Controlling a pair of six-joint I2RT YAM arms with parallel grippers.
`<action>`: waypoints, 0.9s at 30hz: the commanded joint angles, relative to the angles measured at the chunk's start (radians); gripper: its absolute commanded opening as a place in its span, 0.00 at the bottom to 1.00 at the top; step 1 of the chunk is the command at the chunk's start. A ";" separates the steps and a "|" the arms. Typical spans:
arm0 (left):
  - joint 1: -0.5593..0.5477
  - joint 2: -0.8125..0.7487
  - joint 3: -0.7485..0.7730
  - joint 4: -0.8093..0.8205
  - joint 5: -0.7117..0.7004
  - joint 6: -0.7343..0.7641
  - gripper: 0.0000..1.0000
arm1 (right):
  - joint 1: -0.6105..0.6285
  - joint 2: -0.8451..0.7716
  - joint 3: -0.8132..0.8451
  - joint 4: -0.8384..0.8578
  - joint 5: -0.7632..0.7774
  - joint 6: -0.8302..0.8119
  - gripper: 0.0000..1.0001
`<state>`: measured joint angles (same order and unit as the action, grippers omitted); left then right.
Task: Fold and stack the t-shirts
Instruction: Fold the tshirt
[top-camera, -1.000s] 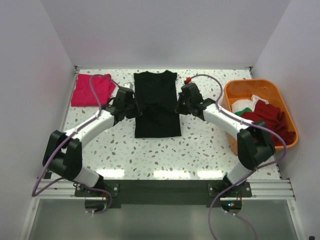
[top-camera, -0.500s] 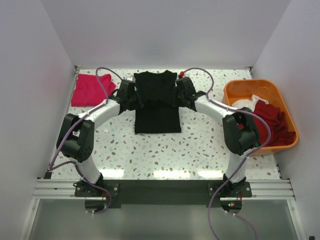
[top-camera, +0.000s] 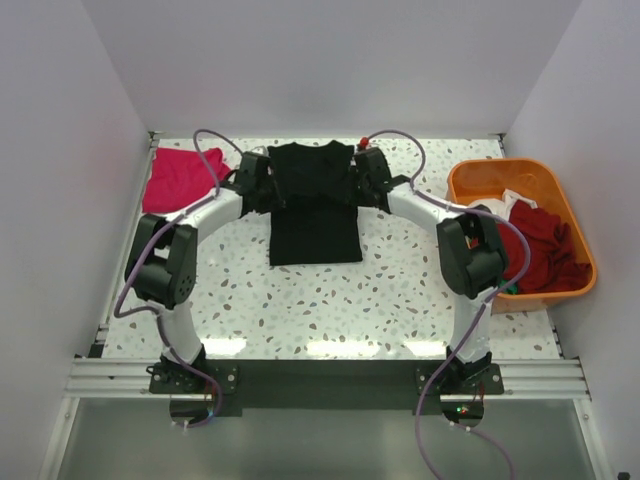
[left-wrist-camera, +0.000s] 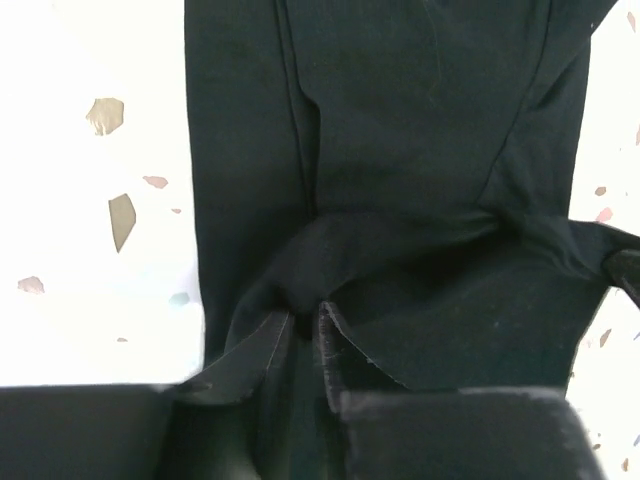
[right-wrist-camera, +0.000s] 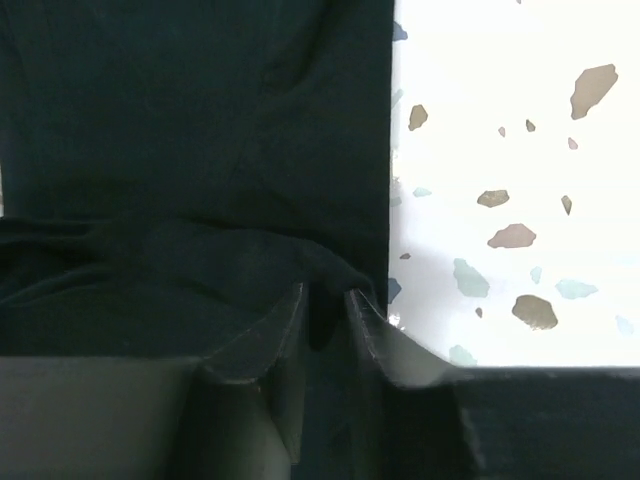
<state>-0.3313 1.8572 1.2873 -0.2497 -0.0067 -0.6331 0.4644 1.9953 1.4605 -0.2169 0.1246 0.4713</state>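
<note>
The black t-shirt (top-camera: 314, 205) lay on the surface (top-camera: 330, 300). The wrist views showed my grip: left fingers (left-wrist-camera: 262, 352) pinched a raised fold near its left edge, right fingers (right-wrist-camera: 268, 335) one by its right edge. Only the overhead view showed the pink-red t-shirt (top-camera: 175, 180) to its left and the orange tub (top-camera: 560, 287) to its right.
</note>
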 joint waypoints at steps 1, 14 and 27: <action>0.015 -0.001 0.050 0.001 0.002 0.016 0.29 | -0.013 -0.004 0.080 0.012 -0.023 -0.033 0.36; 0.015 -0.292 -0.253 0.033 0.045 -0.008 1.00 | -0.015 -0.269 -0.193 -0.041 -0.158 0.007 0.99; 0.012 -0.352 -0.542 0.178 0.191 -0.060 1.00 | -0.013 -0.363 -0.519 0.065 -0.336 0.139 0.99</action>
<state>-0.3248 1.5055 0.7658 -0.1715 0.1349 -0.6708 0.4511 1.6424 0.9562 -0.2089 -0.1547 0.5705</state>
